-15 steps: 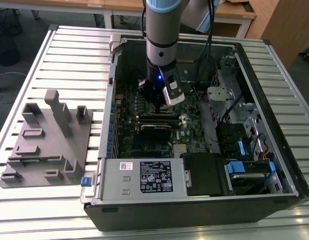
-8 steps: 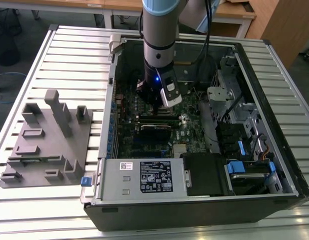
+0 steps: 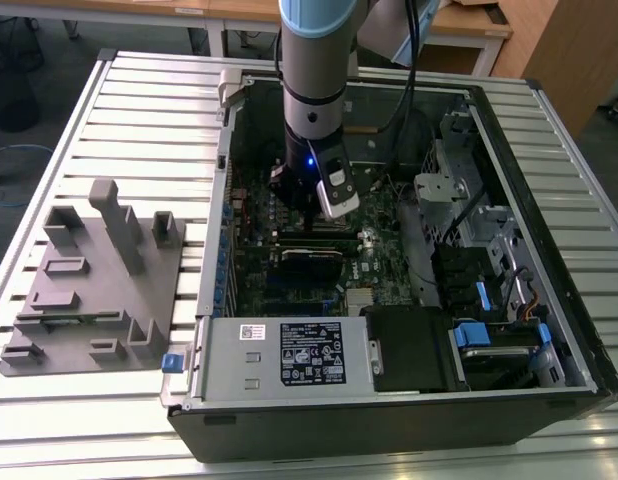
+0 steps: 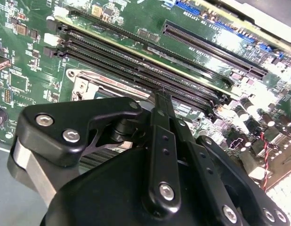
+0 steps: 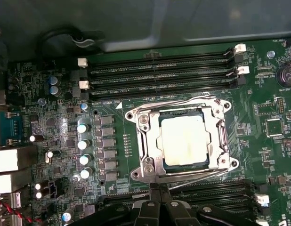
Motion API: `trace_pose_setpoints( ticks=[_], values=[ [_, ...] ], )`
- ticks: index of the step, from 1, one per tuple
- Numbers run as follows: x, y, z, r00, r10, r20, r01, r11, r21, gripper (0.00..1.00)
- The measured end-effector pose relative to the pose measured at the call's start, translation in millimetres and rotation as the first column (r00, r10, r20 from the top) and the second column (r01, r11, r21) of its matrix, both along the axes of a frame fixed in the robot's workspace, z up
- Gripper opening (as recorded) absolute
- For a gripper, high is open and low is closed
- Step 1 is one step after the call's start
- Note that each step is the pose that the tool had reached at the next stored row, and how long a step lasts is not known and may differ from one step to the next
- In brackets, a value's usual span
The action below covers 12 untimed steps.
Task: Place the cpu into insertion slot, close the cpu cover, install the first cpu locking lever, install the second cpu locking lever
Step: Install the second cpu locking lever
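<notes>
The cpu (image 5: pixel 185 140), a dull silver square, lies in the insertion slot (image 5: pixel 141 118) on the green board. Over it the cpu cover (image 5: pixel 217 137) is folded down flat, its window framing the chip. One thin wire lever (image 5: pixel 173 101) runs along the socket side towards the memory slots. A second lever (image 5: pixel 202 175) runs along the opposite side, nearest my fingers. My gripper (image 5: pixel 157 188) is shut, its tips together just off that side of the socket, with nothing seen between them. In the second wrist view the gripper (image 4: pixel 159 96) points at a socket corner (image 4: pixel 84 87). The arm's gripper (image 3: pixel 299 210) reaches down into the open computer case.
Long black memory slots (image 5: pixel 159 70) flank the socket, with more of them (image 5: pixel 216 190) beside my fingers. Upright capacitors (image 5: pixel 83 141) stand close by. The case wall (image 3: pixel 219 200), power supply (image 3: pixel 279 355) and drive cage (image 3: pixel 489 270) hem in the board. A grey fixture tray (image 3: pixel 99 270) lies at the exterior view's left.
</notes>
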State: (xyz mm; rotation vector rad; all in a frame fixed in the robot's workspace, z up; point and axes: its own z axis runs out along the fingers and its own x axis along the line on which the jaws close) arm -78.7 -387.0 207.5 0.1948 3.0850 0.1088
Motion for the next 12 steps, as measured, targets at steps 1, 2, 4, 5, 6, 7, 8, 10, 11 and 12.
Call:
trace_pose_setpoints(
  ticks=[1,2,4,5,6,7,8,10,11,12],
  values=[
    [0.0,0.1,-0.3,1.0,0.0,0.0002,0.0,1.0,0.004,0.1],
    [0.0,0.1,-0.2,1.0,0.0,0.0001,0.0,1.0,0.0062,0.1],
    [-0.5,0.1,-0.6,1.0,0.0,0.0002,0.0,0.9999,0.0137,0.1],
    [-1.0,0.0,-0.7,1.0,0.0,0.0001,0.0,0.9998,0.018,0.1],
    [-1.4,0.0,-0.8,1.0,0.0,0.0001,0.0,0.9998,0.0208,0.1],
    [-1.5,0.1,-1.1,1.0,0.0,0.0002,0.0,0.9997,0.0224,0.1],
    [-1.7,0.1,-1.3,1.0,0.0,0.0003,0.0,0.9997,0.0235,0.1],
    [-2.6,0.0,-1.8,1.0,0.0,0.0002,0.0,0.9997,0.025,0.1],
    [-2.9,-0.1,-2.1,1.0,0.0,0.0003,0.0,0.9997,0.0252,0.1],
    [-3.2,-0.5,-2.4,1.0,0.0,0.0002,0.0,0.9997,0.0251,0.1]
  ],
)
